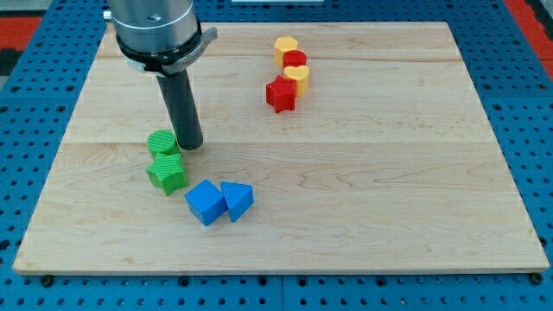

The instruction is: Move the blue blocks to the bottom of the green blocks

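Two green blocks sit left of the board's middle: a green round block above a green star-shaped block, touching. Two blue blocks lie just below and to the right of them, touching each other: a blue cube and a blue triangular block. My tip rests on the board right beside the upper green block's right edge, above the blue blocks.
A cluster stands near the view's top centre: a yellow block, a red round block, a yellow block and a red star-shaped block. The wooden board lies on a blue pegboard.
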{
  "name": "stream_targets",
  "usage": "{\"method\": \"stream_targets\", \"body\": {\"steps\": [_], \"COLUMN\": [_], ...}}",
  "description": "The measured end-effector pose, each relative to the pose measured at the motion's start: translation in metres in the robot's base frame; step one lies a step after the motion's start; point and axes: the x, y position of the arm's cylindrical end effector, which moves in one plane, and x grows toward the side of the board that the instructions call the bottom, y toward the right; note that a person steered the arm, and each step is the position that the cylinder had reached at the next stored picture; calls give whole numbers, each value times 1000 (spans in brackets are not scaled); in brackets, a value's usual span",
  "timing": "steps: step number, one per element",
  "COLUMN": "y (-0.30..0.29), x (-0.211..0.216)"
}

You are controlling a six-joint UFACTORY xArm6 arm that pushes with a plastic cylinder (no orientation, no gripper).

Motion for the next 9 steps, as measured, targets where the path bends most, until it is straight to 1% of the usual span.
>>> {"method": "stream_targets", "body": {"steps": [1,2,3,5,6,7,8,9], "y": [52,131,162,161,146,106,52,15], "x": [0,11,44,104,126,128,124,122]}}
